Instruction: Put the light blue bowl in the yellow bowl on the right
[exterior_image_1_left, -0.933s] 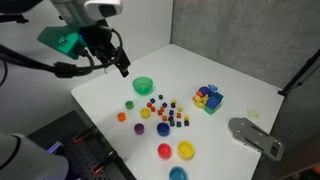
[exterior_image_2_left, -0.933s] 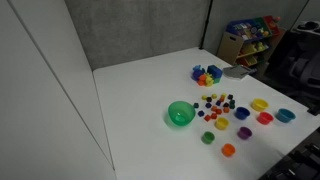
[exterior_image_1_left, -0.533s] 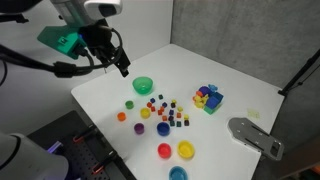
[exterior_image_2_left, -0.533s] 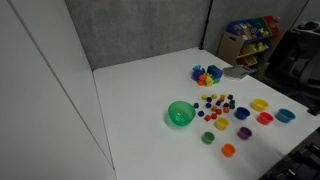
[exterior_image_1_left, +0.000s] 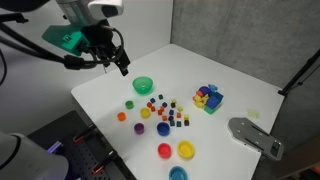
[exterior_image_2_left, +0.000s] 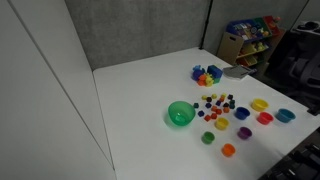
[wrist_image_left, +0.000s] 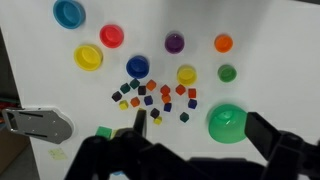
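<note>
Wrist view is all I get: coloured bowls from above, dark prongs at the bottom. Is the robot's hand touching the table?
Observer: No. In an exterior view the gripper hangs in the air, well clear of the table, closest to the big green bowl.
Operator: And the light blue bowl?
Observer: The light blue bowl sits by the table's edge, the farthest bowl from the gripper.
Operator: Anything beyond the table?
Observer: A shelf of colourful toys stands past one corner.

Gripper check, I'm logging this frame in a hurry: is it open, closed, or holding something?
Gripper: open, holding nothing; the wrist view shows its jaws spread apart with nothing between them.
</note>
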